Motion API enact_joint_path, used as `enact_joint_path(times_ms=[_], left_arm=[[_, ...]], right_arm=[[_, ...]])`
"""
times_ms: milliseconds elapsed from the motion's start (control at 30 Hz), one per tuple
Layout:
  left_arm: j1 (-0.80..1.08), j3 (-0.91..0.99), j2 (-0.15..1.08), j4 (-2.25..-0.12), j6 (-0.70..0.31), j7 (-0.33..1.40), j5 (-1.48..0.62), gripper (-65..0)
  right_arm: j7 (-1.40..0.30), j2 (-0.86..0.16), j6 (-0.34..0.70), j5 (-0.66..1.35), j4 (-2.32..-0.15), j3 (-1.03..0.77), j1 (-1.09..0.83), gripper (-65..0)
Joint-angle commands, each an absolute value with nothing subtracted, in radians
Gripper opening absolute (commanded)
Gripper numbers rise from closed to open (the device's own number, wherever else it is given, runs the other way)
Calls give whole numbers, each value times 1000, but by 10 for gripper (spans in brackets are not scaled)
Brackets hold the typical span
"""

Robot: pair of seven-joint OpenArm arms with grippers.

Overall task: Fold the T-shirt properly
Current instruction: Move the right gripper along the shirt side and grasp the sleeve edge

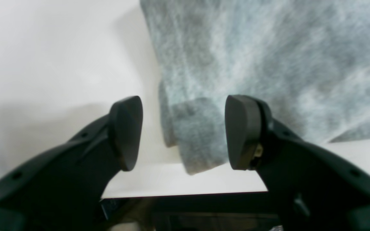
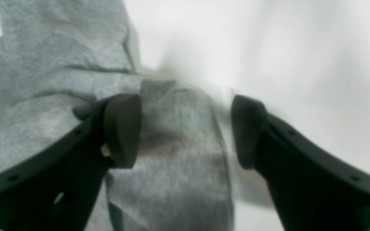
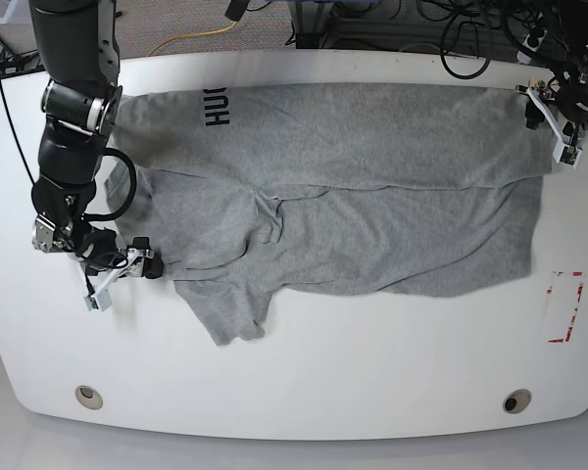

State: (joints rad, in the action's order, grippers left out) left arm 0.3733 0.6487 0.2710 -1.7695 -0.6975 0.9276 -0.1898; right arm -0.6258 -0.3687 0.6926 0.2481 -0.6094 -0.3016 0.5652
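The light heather-grey T-shirt (image 3: 353, 196) lies spread across the white table (image 3: 304, 372), its upper layer folded over lengthwise, with black lettering (image 3: 217, 106) near its left end. My right gripper (image 3: 127, 269) is at the shirt's left edge. In the right wrist view it (image 2: 185, 131) is open, with a fold of the shirt (image 2: 178, 128) between its fingers. My left gripper (image 3: 559, 127) is at the shirt's far right corner. In the left wrist view it (image 1: 184, 133) is open, with a small grey corner of the shirt (image 1: 198, 138) on the table well below its fingers.
A red-marked rectangle (image 3: 565, 306) is on the table at the right. Two round holes (image 3: 89, 397) (image 3: 515, 400) sit near the front edge. Cables (image 3: 461, 39) lie behind the table. The table's edge (image 1: 185, 194) is just below my left gripper.
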Motion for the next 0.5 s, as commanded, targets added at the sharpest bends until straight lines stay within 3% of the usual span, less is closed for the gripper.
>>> enact_joint_path(times_ms=[0, 133, 200, 400, 467], left_arm=[[371, 654, 286, -1788, -698, 918, -194, -283], [338, 656, 288, -1788, -698, 918, -189, -283], [337, 657, 289, -1788, -698, 918, -189, -283], [243, 657, 289, -1785, -698, 918, -186, -279], [199, 657, 288, -1782, -698, 918, -186, -264]], right_arm=[[-630, -340, 698, 251, -621, -302, 595, -227], [-630, -308, 698, 251, -621, -302, 595, -230], [-628, -297, 698, 249, -621, -302, 596, -268], [-624, -289, 698, 242, -621, -302, 601, -552], [-624, -289, 698, 240, -621, -302, 601, -609]])
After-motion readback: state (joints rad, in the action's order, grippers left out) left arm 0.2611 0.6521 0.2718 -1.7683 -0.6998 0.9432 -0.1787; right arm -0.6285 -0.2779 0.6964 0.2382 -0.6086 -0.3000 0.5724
